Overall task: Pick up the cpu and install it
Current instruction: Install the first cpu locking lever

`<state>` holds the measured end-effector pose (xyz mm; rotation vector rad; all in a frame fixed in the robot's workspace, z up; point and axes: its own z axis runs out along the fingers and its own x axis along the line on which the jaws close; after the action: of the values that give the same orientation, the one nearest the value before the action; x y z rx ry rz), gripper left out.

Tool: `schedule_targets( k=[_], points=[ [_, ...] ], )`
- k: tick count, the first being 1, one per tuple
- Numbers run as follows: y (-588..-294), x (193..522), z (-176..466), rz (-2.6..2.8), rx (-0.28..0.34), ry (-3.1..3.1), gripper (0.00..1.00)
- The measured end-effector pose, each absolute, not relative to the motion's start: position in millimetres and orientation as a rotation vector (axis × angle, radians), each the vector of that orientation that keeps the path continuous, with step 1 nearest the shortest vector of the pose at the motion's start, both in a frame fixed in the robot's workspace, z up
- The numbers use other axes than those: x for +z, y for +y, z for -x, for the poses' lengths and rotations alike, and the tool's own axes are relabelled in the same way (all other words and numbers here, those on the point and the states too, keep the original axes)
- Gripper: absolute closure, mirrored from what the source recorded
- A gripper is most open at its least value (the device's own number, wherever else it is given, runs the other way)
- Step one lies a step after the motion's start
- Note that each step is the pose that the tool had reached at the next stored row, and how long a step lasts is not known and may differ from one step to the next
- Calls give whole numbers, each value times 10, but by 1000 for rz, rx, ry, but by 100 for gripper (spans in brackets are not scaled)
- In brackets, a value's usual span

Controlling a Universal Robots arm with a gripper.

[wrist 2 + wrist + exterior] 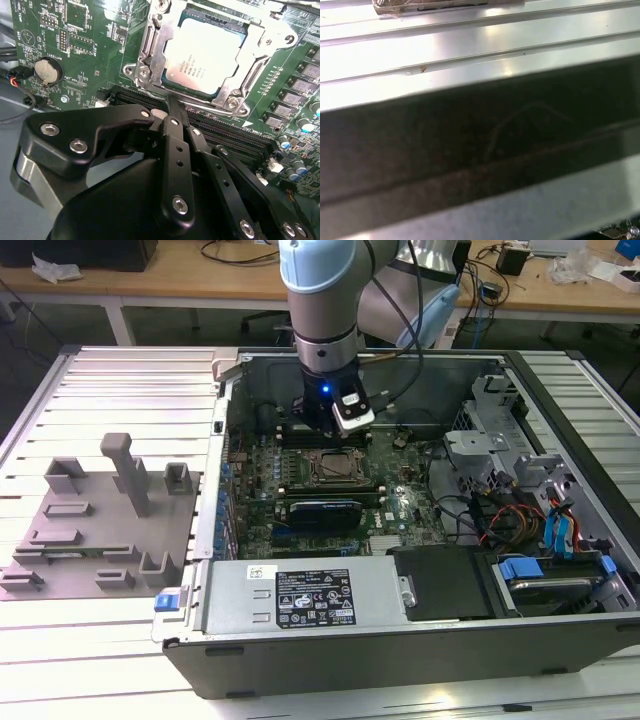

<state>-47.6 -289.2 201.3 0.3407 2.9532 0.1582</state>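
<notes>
Exterior view, left to right: grey plastic fixture tray (95, 540) with upright posts is laid on the ribbed metal surface (120, 380), at 9 o'clock from the open PC case (400, 640). Arm (322, 300) is positioned over the green motherboard (400, 495), just at 12 o'clock of the socket (333, 468).

In the second wrist view the cpu (206, 51) is seen seated flat in the socket (142, 50), silvery metal lid facing up, matte with dark print. It is square, so no long axis can be told; its edges are aligned with the socket frame. The frame is bright stamped steel with screws at the corners. A round coin cell (47, 70) is mounted at 9 o'clock of the socket; dark slots (235, 135) run between the socket and the gripper.

Gripper (172, 102): black linkage, matte, bolted joints. Fingers appear drawn together, nothing pinched, tip near the socket's edge but not touching the cpu.

The first wrist view is blurred: pale metal bands and a dark band are seen.
</notes>
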Motion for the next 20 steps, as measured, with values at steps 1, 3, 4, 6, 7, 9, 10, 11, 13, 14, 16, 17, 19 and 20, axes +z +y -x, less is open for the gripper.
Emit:
schedule_targets(
  k=[1,3,4,6,7,9,10,11,13,14,16,17,19,20],
  points=[
    [-2893,2010,476,-343,157,2950,89],
    [-2892,2001,476,-346,157,2944,89],
    [-2892,1996,476,-346,157,2942,89],
    [-2892,1995,475,-350,157,2941,89],
    [-2892,1995,476,-352,157,2940,89],
    [-2892,1999,475,-354,158,2940,89],
    [-2894,2000,476,-355,157,2940,89],
    [-2898,2000,476,-357,157,2939,89],
    [-2906,1999,475,-360,156,2939,89],
    [-2908,1999,476,-363,155,2938,89],
    [-2911,1999,476,-364,155,2938,89],
    [-2914,1999,476,-364,155,2937,89],
    [-2920,1997,474,-365,157,2937,89],
    [-2922,1996,472,-365,158,2937,89]
  ],
)
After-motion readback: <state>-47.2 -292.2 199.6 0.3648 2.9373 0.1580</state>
